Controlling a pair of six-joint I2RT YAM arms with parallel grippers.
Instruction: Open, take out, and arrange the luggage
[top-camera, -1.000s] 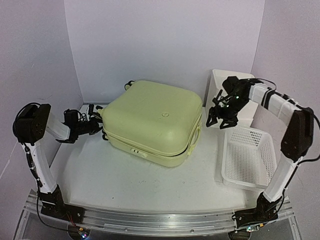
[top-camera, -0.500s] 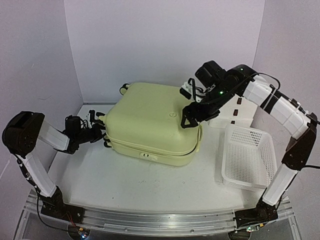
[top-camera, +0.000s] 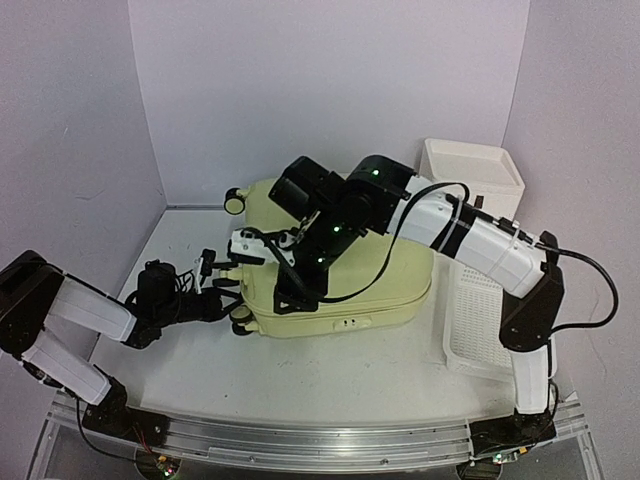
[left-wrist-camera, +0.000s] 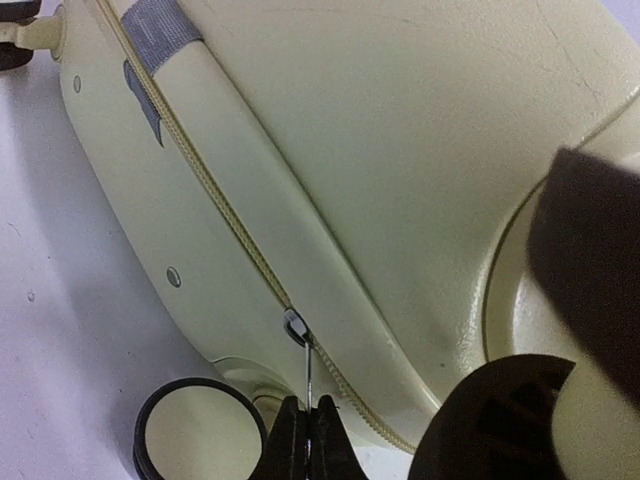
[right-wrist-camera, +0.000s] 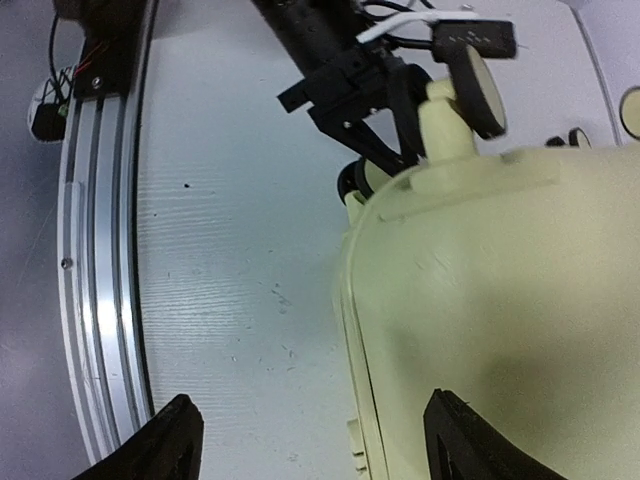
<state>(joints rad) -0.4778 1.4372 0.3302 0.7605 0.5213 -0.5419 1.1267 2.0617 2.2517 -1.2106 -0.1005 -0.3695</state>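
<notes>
The pale yellow-green luggage (top-camera: 395, 285) lies flat, lid up, on the table (top-camera: 200, 385) (wheeled end leftward).

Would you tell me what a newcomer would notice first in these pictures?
The big pale yellow-green suitcase fills mid-table, with the right arm stretched across its lid and the right claw open over its left end. At the near-left corner, by a wheel, the left claw is shut on the zip pull.

Luggage (top-camera: 400, 278) centre table (top-camera: 300, 375); basket (top-camera: 463, 332) right; box (top-camera: 472, 166) behind.
</notes>
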